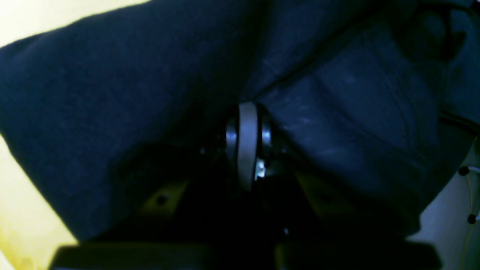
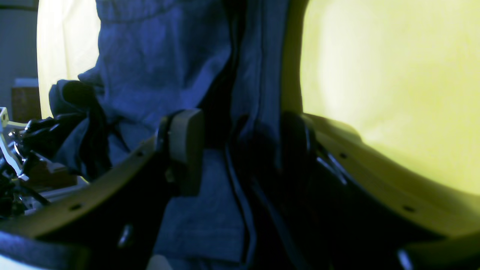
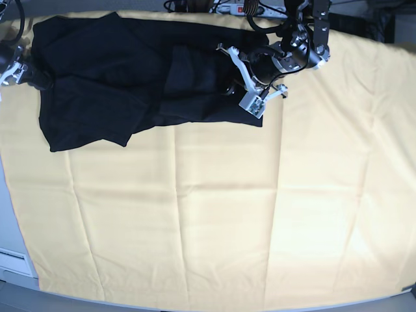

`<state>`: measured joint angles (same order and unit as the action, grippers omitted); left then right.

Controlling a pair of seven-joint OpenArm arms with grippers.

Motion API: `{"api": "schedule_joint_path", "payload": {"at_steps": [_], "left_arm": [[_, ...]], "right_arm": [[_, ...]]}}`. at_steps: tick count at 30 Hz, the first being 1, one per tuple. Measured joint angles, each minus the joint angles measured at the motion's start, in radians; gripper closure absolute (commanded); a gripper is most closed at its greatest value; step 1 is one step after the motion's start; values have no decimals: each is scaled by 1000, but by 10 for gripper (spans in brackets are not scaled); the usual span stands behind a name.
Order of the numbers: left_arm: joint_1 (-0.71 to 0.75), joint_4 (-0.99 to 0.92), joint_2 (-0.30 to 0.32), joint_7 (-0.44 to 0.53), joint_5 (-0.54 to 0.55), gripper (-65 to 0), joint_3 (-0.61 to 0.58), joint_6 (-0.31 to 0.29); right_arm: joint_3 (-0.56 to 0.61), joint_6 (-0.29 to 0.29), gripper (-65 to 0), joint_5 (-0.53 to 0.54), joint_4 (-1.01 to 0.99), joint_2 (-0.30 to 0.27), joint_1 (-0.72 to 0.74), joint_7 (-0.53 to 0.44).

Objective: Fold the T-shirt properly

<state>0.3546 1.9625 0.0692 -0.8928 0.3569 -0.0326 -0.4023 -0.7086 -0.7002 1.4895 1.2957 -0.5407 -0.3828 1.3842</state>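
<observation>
The black T-shirt (image 3: 195, 81) lies along the far side of the yellow tablecloth (image 3: 214, 214), as the base view has it, reaching from near the left edge to past the middle. It is bunched and partly doubled over, its long axis running sideways across the cloth. I can't make out which end is the collar.

From the base view I get the whole uneven outline, with a squarish flap coming toward the near side at the left. The right wrist view adds what that one loses: a long, narrow strip of fabric with thin seam lines, running between the fingertips (image 2: 183, 146), and crumpled folds off to the left. The left wrist view shows a soft, matte knit, a rounded fold and a stitched seam, plus a grey surface (image 1: 450, 210) past the shirt.

The tablecloth looks smooth, with straight, shallow creases that form a grid in the base view.

The left gripper (image 1: 247, 146) is closed, down at the shirt's right-hand part; whether any fabric is pinched in it, I can't tell. The right gripper (image 2: 240, 150) stands partly open over the shirt's left end, fabric between its fingers but not clamped.
</observation>
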Motion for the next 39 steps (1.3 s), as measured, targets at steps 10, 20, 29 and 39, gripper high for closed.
{"api": "schedule_joint_path", "payload": {"at_steps": [10,20,29,39], "left_arm": [[0,0,0,0,13,0,0,2],[0,0,0,0,13,0,0,2],[0,0,0,0,13,0,0,3],[0,0,0,0,13,0,0,2]], "right_arm": [[0,1,-347,-16,35,7,0,9],[125,0,-347,3,77,18,3,-9],[132,4,-347,-38,197,24,-5,13],[133,4,-347,-34,308,24,-8,20]]}}
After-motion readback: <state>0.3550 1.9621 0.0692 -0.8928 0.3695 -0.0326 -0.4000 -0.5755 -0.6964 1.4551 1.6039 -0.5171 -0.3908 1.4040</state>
